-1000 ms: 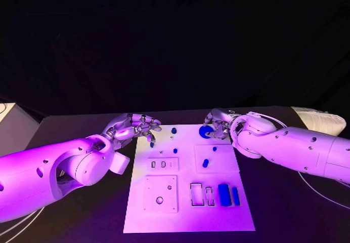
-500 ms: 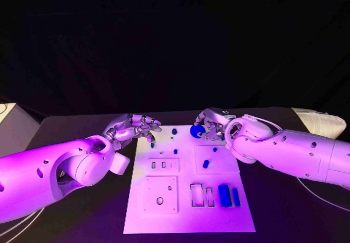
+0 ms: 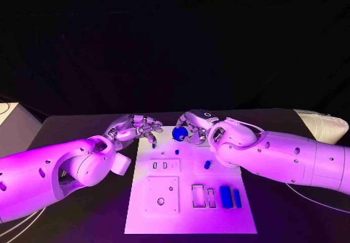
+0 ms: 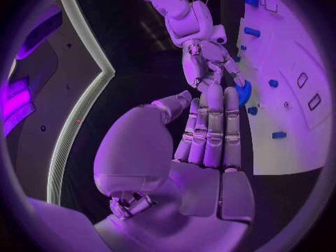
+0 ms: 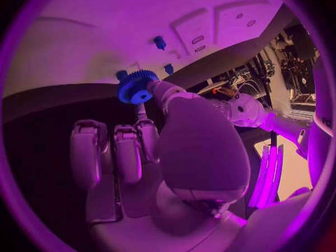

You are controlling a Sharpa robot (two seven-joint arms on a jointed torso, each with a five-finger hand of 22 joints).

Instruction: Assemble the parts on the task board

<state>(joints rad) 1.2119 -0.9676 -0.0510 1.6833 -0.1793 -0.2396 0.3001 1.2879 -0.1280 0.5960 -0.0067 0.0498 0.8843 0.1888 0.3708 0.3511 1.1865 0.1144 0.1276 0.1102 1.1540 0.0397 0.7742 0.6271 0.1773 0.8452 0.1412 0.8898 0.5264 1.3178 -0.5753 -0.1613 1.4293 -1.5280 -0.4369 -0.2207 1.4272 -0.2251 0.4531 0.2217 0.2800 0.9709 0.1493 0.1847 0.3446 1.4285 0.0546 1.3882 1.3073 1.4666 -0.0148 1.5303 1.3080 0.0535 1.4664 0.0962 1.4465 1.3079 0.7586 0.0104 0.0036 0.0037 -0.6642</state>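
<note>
You are holding a small blue toothed gear wheel [image 3: 179, 133] in the right robot hand [image 3: 191, 127], pinched at the fingertips, with the other fingers curled beside it. It is hanging over the far edge of the white flat task board [image 3: 219, 223], near the middle of that edge. The peg that it must go onto is probably one of the small blue pins: a blue pin at the far left of the board [image 3: 153, 145] is lying to the left of the gear, and a second blue pin [image 3: 176, 151] is lying just nearer to you than the gear. Which one is meant I cannot tell. In the right wrist view the gear's centre hole [image 5: 136, 94] is open and facing the camera.

The left robot hand [image 3: 138, 127] is holding nothing; its fingers are straight and side by side, and it is waiting just beside the far left corner of the board, close to the left pin. If you are going there, this hand is standing in the way.

Nearer on the board, two blue upright blocks [image 3: 229, 196] are standing beside empty slots, well apart from the gear. The black worktop [image 3: 87, 121] is surrounding the board.
</note>
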